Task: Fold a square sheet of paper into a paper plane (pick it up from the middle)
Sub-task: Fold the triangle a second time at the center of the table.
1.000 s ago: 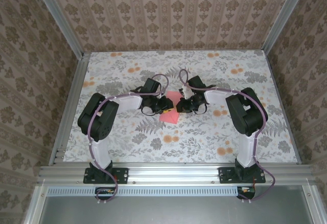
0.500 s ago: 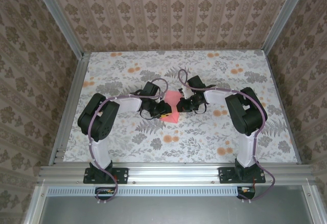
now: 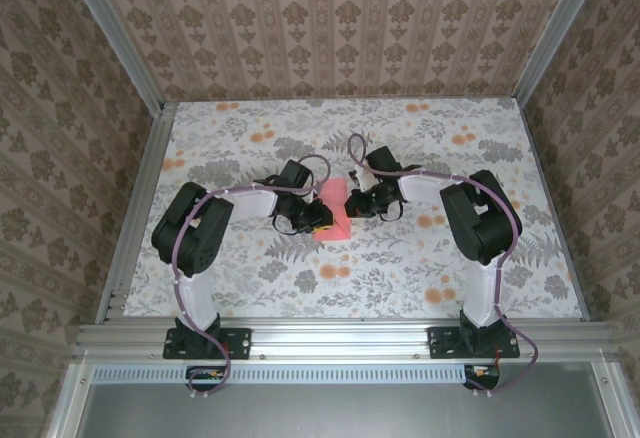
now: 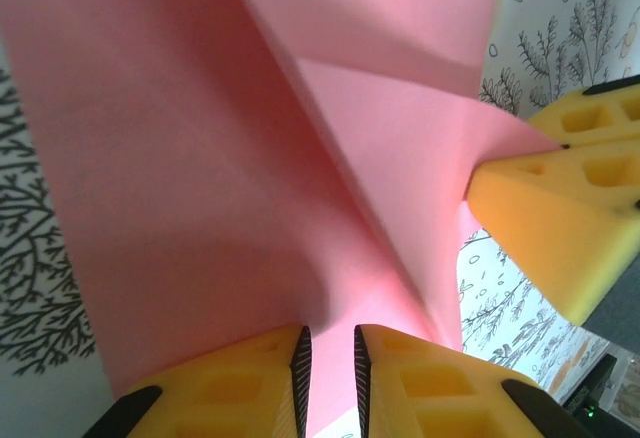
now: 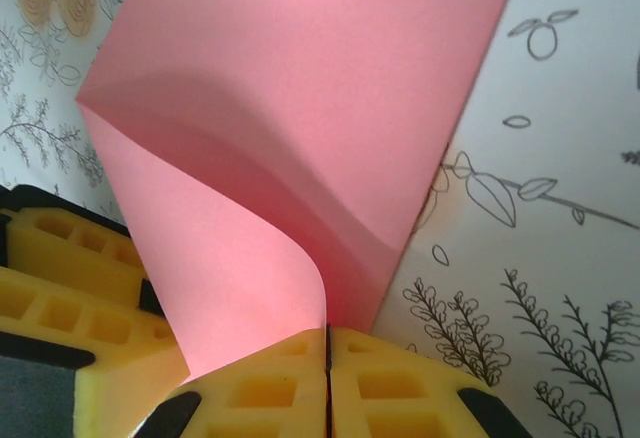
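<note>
Pink square sheet of paper (image 3: 334,210), one, pinched by one gripper's yellow fingers (image 5: 390,388)

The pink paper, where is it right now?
In the top view the pink paper sits mid-table between the left gripper and right gripper, only the right gripping an edge.

No readable text, labels, brands, numbers or signs anywhere

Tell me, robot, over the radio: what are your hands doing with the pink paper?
Right gripper pinching the pink paper, jaws shut. Left gripper at its other edge, narrow gap. Paper curled between them. Nothing blocking.
</note>
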### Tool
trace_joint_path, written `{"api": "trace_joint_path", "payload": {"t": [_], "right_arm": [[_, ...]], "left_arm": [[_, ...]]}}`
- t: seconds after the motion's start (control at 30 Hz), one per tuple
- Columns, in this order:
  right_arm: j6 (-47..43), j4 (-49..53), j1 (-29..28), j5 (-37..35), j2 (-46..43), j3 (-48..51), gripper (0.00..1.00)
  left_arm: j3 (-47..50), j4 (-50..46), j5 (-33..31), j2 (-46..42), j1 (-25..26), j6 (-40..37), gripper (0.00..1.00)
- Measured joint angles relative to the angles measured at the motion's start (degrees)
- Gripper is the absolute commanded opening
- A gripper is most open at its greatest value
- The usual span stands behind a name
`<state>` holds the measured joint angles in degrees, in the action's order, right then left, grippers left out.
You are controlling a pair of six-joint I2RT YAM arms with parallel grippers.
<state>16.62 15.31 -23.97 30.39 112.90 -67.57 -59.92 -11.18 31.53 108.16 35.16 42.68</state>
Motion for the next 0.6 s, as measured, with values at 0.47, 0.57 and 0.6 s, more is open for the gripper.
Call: {"api": "trace_joint_path", "payload": {"t": [0.47,0.57,0.6], "right_arm": [[0.0,0.0,-0.4,0.0,1.4,-1.1,0.1],[-0.1,0.1,-0.4,0.0,1.5,-1.2,0.11],[-0.2,0.1,-0.5,0.0,1.6,-1.3,0.1]], "left_arm": [[-1.4,-2.1,0.0,0.6,0.0,-1.1,0.2],[-1.4,-2.1,0.0,0.6,0.0,-1.2,0.2],[-1.4,-2.1,0.0,0.6,0.0,-1.2,0.21]]}}
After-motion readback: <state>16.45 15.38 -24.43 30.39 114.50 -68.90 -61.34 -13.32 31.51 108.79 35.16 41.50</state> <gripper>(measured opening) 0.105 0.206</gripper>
